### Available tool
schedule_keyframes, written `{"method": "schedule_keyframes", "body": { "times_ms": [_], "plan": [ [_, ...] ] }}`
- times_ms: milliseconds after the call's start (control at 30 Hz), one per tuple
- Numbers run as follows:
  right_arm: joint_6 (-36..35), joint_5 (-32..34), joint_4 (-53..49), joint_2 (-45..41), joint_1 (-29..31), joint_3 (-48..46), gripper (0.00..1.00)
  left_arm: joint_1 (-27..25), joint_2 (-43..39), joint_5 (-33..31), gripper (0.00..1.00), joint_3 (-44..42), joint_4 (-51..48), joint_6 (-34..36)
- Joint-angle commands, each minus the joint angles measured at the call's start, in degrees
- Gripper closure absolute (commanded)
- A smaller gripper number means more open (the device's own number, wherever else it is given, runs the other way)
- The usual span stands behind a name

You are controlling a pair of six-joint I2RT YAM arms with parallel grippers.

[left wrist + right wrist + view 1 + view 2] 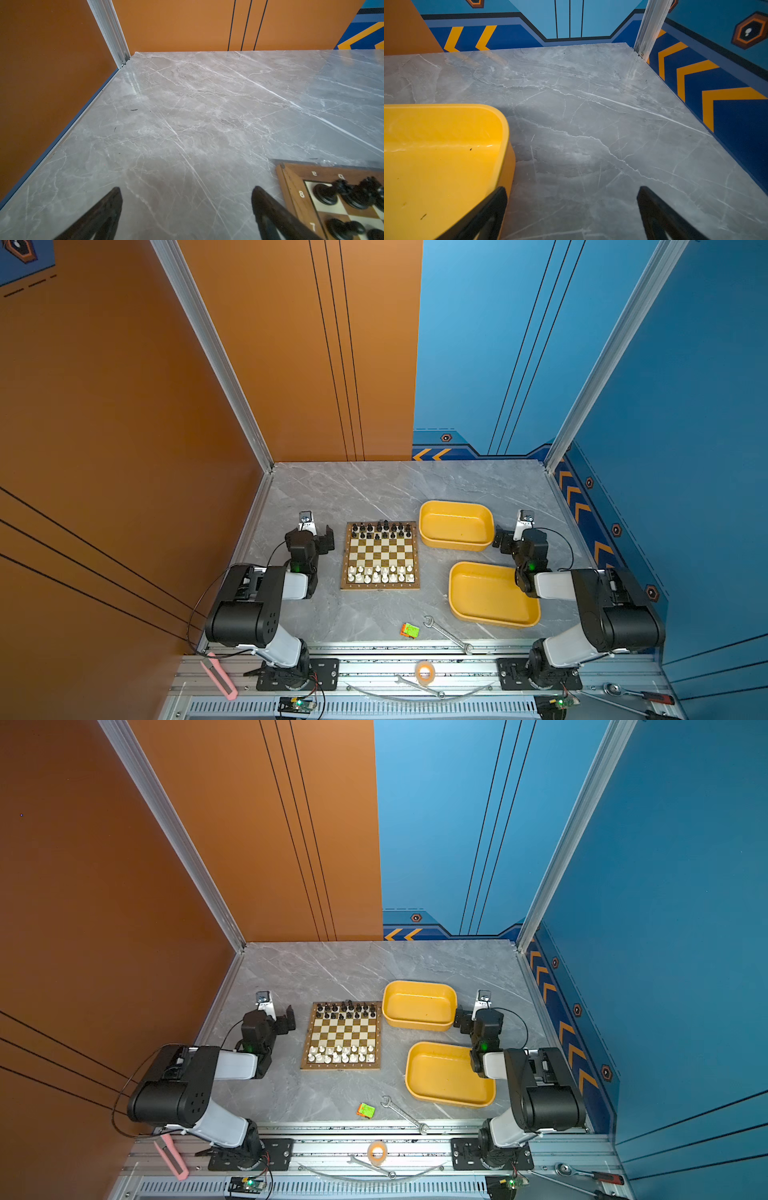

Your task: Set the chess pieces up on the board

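Observation:
The board (343, 560) (306, 1048) lies on the grey marble table between my two arms. Black chess pieces (382, 530) (347, 1011) fill its two far rows, one of them a little out of line. White chess pieces (380, 574) (340, 1054) fill its two near rows. My left gripper (322, 539) (286, 1019) (187, 188) hovers open just left of the board's far corner (291, 187), holding nothing. Black pieces (326, 193) show beside it in the left wrist view. My right gripper (503, 541) (461, 1019) (572, 187) stands open and holds nothing, beside the far yellow tray (446, 128).
Two yellow trays sit right of the board, one far (457, 543) and one near (492, 593), the near one partly under my right arm. A wrench (446, 634) and a small green-orange block (410, 630) lie near the front edge. A tape roll (424, 671) rests on the front rail.

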Motion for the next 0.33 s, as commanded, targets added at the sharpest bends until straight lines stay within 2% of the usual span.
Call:
{"method": "schedule_keyframes", "body": {
  "times_ms": [0, 300],
  "plan": [
    [-0.1, -1.2, 1.3, 0.0, -0.6, 0.3, 0.00, -0.3, -0.3, 0.9, 0.02, 0.6, -0.8, 1.0],
    [0.1, -1.6, 1.2, -0.1, -0.8, 0.3, 0.00, -0.3, -0.3, 0.9, 0.02, 0.6, -0.9, 1.0]
  ]
}}
